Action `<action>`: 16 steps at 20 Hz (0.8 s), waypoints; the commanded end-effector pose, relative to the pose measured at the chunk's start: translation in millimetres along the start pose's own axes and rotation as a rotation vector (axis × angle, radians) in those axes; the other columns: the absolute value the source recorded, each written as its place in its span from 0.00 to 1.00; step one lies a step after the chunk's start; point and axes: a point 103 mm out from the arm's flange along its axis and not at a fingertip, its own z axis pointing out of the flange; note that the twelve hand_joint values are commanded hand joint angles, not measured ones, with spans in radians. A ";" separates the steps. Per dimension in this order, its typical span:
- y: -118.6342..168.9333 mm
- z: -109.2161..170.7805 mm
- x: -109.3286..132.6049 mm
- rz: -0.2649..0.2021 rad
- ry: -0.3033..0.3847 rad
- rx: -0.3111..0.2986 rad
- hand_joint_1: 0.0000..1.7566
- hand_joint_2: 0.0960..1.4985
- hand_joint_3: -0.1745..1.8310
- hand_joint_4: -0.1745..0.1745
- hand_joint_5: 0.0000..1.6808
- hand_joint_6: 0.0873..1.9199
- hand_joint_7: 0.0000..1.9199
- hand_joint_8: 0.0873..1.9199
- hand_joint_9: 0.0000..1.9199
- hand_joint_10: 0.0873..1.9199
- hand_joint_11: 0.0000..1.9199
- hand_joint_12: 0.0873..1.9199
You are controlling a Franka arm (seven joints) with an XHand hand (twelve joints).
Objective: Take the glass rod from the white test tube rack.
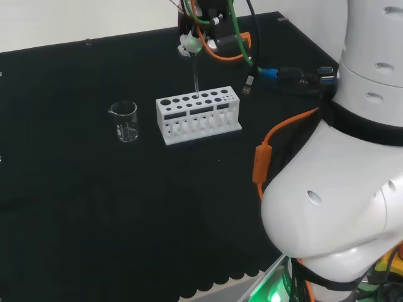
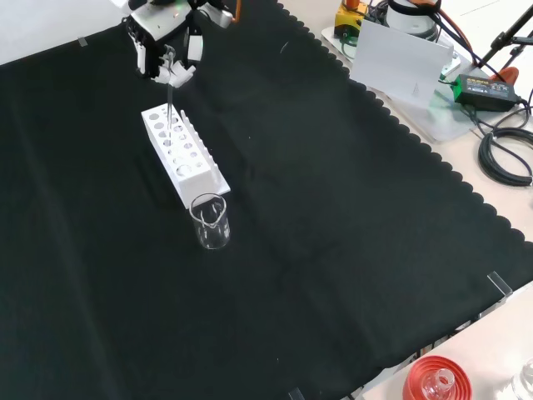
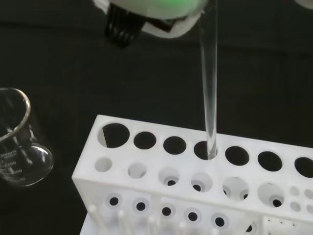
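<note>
Head view: your bench, black cloth; beaker left of white rack; hand above rack, fingers pinching top of glass rod.
Front view: red ribbed stand at lower edge; beaker nearer you than rack, just beyond its near end.
Wrist view: rod upright, lower end in large back-row hole.

White arm links, orange cable
</note>
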 end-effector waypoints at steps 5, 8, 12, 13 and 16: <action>-19.5 -29.5 3.0 0.007 0.031 -0.044 0.68 0.42 0.47 0.00 0.65 0.51 0.80 0.42 0.90 0.29 0.86 0.35; -26.6 -39.8 5.2 0.008 0.035 -0.062 0.68 0.42 0.47 0.00 0.65 0.51 0.80 0.42 0.90 0.29 0.86 0.35; -34.0 -52.5 14.2 0.002 0.023 -0.079 0.68 0.42 0.47 0.00 0.65 0.51 0.81 0.42 0.90 0.29 0.86 0.35; -35.7 -54.4 15.2 0.001 0.025 -0.082 0.68 0.42 0.47 0.00 0.65 0.51 0.81 0.42 0.90 0.29 0.86 0.35; -38.8 -57.9 18.7 -0.002 0.025 -0.091 0.68 0.42 0.47 0.00 0.65 0.51 0.81 0.42 0.90 0.29 0.86 0.35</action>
